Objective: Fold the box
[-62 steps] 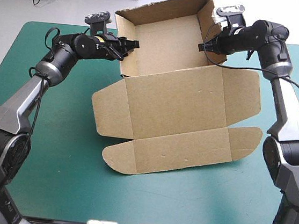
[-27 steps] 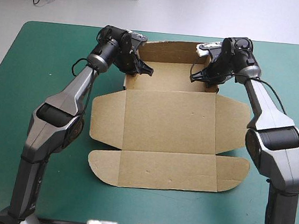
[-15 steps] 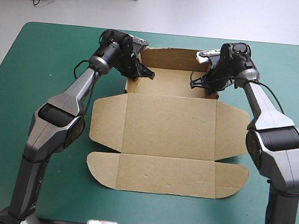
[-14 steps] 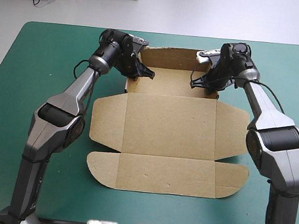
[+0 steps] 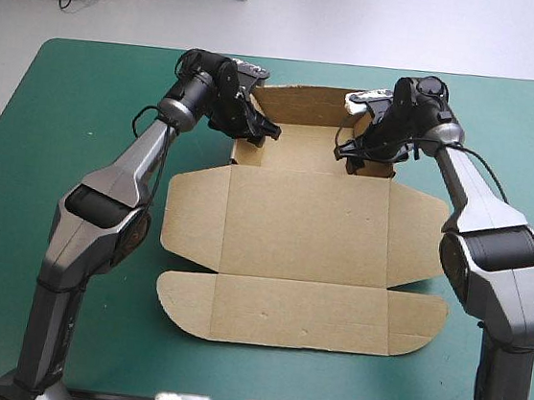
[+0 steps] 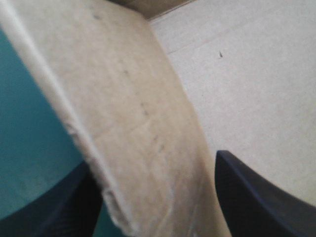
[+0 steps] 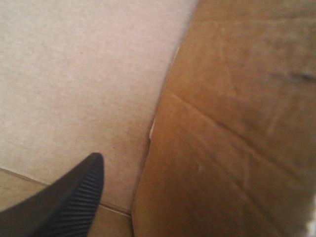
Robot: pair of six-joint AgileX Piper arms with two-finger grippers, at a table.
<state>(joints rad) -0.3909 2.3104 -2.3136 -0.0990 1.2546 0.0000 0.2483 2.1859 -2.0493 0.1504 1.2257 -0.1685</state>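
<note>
The brown box [image 5: 303, 223] lies on the teal-green cover [image 5: 62, 138] as an open tray at the far side, with its lid and flaps flat toward the near edge. My left gripper [image 5: 260, 132] is at the tray's left wall [image 6: 138, 123]. Its black fingers [image 6: 256, 192] stand apart, one on each side of that wall, so it is open. My right gripper [image 5: 349, 144] is at the tray's right wall [image 7: 232, 138]. One black finger [image 7: 69, 197] shows inside over the tray floor, well off the middle. The wall hides the other finger.
The tray's back wall [image 5: 303, 98] stands near the table's far edge. Bare cover lies to the left and right of the box and along the near edge [image 5: 275, 384].
Earlier both grippers carried the box tilted, then set it down square. Just before now they were shut on the side walls; now both have spread their fingers.
</note>
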